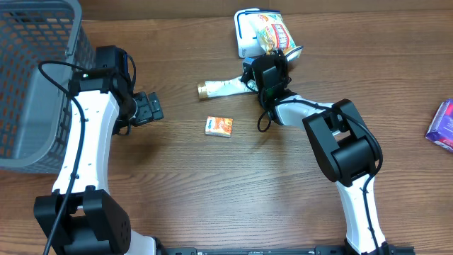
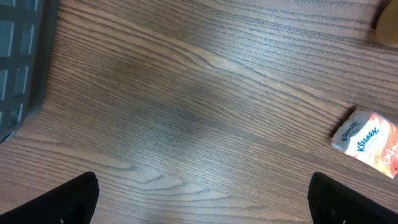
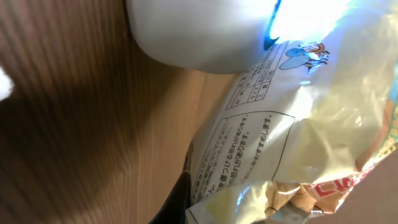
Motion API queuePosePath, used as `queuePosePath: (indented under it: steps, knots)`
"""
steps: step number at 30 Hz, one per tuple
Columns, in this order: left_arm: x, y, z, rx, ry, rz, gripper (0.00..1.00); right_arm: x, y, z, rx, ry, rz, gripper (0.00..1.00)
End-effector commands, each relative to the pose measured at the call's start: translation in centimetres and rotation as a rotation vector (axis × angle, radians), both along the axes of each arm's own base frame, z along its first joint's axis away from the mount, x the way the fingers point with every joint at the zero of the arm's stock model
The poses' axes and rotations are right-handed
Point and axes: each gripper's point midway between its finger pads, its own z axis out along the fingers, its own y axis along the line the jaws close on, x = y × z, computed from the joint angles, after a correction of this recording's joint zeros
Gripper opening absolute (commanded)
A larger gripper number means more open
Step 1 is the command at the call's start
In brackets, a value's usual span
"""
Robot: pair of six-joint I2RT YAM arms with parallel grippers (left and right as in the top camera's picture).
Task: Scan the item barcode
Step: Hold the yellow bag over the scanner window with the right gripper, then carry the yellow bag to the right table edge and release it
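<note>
Overhead: right arm at the snack bag, no scan to be seen yet.
From the left, the grey basket stands at the edge of the table. Near it the left jaws hover spread wide and empty over bare wood. A tissue pack and a tube lie mid-table. The right jaws are shut against the near edge of the snack bag, which is at the far side over a white object with a blue rim. I cannot tell whether the film is pinched. The right wrist view shows the bag's printed back close up, with no barcode visible. A purple pack sits far right. In my judgement the item is already grasped and being held to the white scanner.
</note>
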Motion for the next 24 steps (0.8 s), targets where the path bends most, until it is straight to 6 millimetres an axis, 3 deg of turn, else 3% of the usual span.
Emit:
queuePosePath:
  steps: [1, 8, 11, 14, 16, 18, 19, 20, 21, 22, 23, 24]
  knots:
    - [0.3, 0.2, 1.3, 0.013, -0.040, -0.003, 1.00, 0.0, 1.2, 1.9, 0.006, -0.035, 0.047, 0.04]
    - [0.3, 0.2, 1.3, 0.013, -0.040, -0.003, 1.00, 0.2, 2.7, 3.8, 0.000, -0.082, 0.097, 0.04]
    - [0.3, 0.2, 1.3, 0.013, -0.040, -0.003, 1.00, -0.1, 2.4, 7.1, 0.146, -0.170, 0.022, 0.04]
    - [0.3, 0.2, 1.3, 0.013, -0.040, -0.003, 1.00, -0.6, 0.7, 11.9, 0.264, -0.246, -0.058, 0.04]
    - [0.3, 0.2, 1.3, 0.013, -0.040, -0.003, 1.00, -1.0, -1.8, 16.2, 0.347, -0.342, -0.139, 0.04]
    - [0.3, 0.2, 1.3, 0.013, -0.040, -0.003, 1.00, -1.9, -7.1, 21.9, 0.470, -0.494, -0.280, 0.04]
    - [0.3, 0.2, 1.3, 0.013, -0.040, -0.003, 1.00, -2.5, -9.7, 23.7, 0.526, -0.561, -0.350, 0.04]
    - [0.3, 0.2, 1.3, 0.013, -0.040, -0.003, 1.00, -3.1, -12.1, 25.0, 0.577, -0.624, -0.423, 0.04]
    - [0.3, 0.2, 1.3, 0.013, -0.040, -0.003, 1.00, -4.3, -16.0, 26.3, 0.662, -0.719, -0.546, 0.04]
    - [0.3, 0.2, 1.3, 0.013, -0.040, -0.003, 1.00, -5.4, -19.2, 26.5, 0.719, -0.779, -0.647, 0.04]
    - [0.3, 0.2, 1.3, 0.013, -0.040, -0.003, 1.00, -5.8, -20.6, 26.3, 0.731, -0.792, -0.692, 0.04]
    - [0.3, 0.2, 1.3, 0.013, -0.040, -0.003, 1.00, -7.0, -23.5, 25.5, 0.737, -0.804, -0.787, 0.04]
